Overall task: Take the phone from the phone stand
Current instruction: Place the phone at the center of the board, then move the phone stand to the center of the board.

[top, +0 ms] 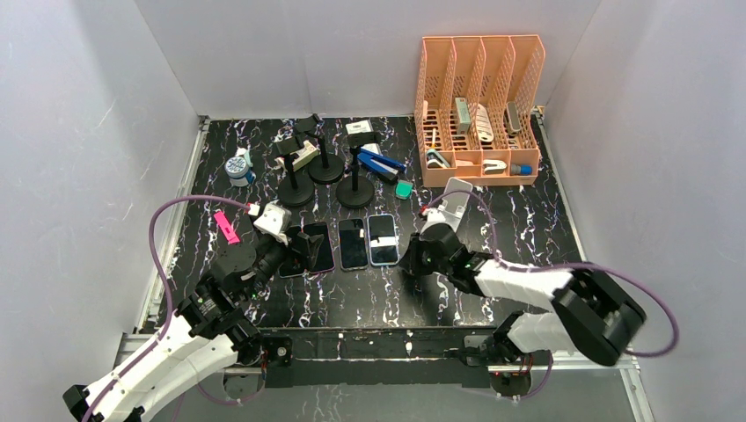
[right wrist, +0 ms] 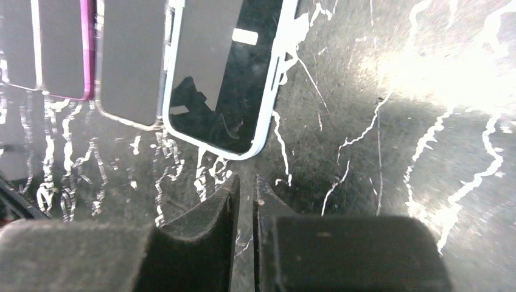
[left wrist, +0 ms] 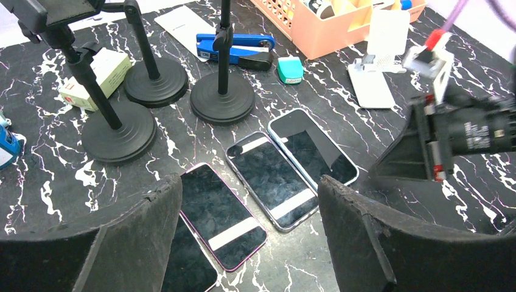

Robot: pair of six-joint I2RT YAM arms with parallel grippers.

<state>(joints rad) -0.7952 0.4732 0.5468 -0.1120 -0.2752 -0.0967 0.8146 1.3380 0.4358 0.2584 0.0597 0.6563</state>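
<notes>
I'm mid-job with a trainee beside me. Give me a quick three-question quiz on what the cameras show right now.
1. Multiple choice: the left gripper is
A) shut on a phone
B) open and holding nothing
C) shut on a stand pole

2. True or false: the right gripper has its jaws nearly together with nothing between them. It sits close to a corner of the blue-edged phone, which lies flat on the table.

3. Fill in: the number of black round-based stands behind the row of phones is ____.

Key: 1 B; 2 true; 3 three.
</notes>
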